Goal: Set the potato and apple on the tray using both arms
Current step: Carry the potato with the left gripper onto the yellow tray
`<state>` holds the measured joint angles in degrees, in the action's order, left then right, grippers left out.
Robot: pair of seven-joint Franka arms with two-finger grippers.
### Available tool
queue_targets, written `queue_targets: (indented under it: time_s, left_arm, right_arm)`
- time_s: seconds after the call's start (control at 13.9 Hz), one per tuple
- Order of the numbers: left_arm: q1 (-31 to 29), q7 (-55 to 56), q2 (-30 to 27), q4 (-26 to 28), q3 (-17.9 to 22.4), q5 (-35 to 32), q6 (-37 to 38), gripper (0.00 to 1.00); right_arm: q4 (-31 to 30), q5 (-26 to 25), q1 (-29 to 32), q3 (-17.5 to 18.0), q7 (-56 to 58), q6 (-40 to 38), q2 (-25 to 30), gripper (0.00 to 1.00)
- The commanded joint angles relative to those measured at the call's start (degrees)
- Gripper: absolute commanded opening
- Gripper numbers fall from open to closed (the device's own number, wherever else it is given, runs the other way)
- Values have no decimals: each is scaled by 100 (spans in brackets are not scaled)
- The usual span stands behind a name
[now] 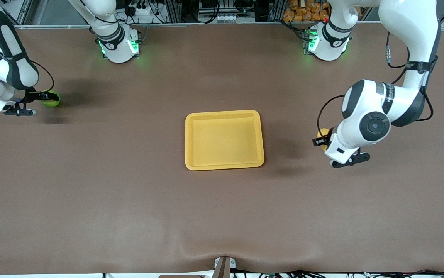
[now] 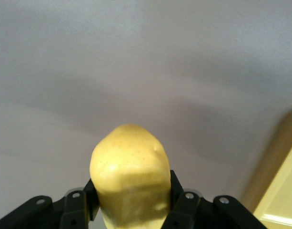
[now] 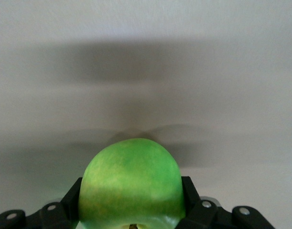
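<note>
Left gripper [image 1: 321, 139] grips potato [image 2: 129, 176]; right gripper [image 1: 38, 97] grips apple [image 3: 131, 183]

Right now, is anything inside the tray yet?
No. The tray shows only its bare floor. The potato sits in the left gripper, the apple in the right gripper.

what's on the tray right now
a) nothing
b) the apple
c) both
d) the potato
a: the tray lies bare, while the left gripper clamps the potato and the right gripper clamps the apple, each off to its own side.
</note>
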<state>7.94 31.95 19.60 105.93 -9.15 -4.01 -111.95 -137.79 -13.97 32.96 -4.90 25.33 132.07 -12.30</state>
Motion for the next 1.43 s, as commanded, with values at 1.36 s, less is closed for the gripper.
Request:
queue_targets:
  time_s: [1.36]
  left_arm:
    - [1728,3316,974,-757,-518,-898,288,0]
  right_arm:
    - [3355,1186,-2074,15,-116,-2466,-933,0]
